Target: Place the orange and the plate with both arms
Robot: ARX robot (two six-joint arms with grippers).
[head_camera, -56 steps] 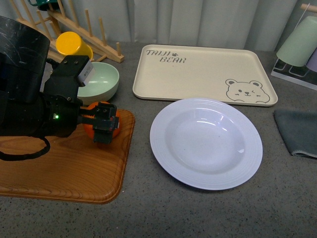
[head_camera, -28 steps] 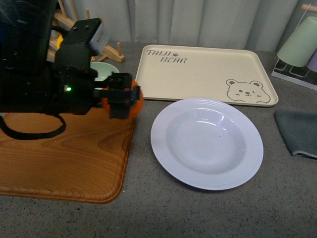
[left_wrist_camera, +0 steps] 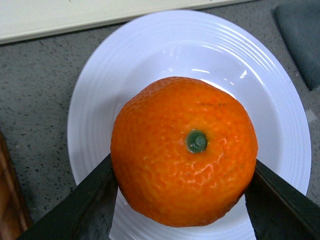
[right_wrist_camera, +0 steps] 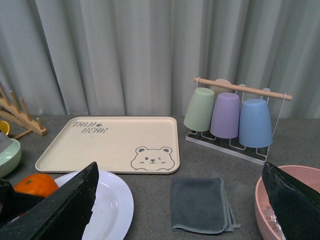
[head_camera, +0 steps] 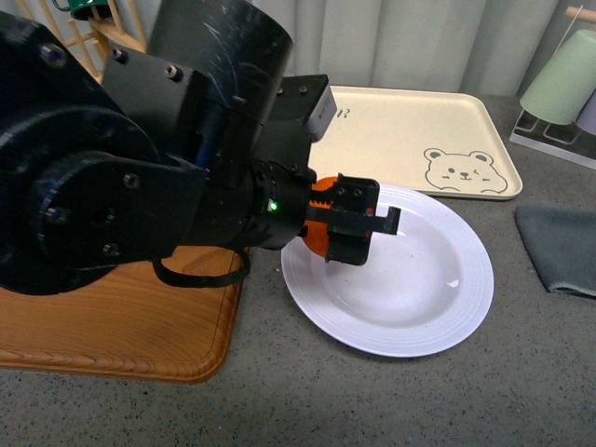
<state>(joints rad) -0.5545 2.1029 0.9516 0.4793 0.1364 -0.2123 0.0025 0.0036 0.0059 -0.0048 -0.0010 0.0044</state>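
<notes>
The front camera looked down across the table [head_camera: 391, 410] from the robot's body. The left wrist camera hung close above the orange [left_wrist_camera: 182, 150] and plate [left_wrist_camera: 150, 40]; the right wrist camera faced the curtain [right_wrist_camera: 125, 45] from farther back, sharing that plate.

The only legible marking is the dark printed lettering [right_wrist_camera: 90, 128] "TAIJI BEAR", with a small paw print, in one corner of the beige tray [right_wrist_camera: 115, 145]. A line-drawn bear face [right_wrist_camera: 152, 158] occupies the diagonally opposite corner. In the front view only the final "R" shows.
</notes>
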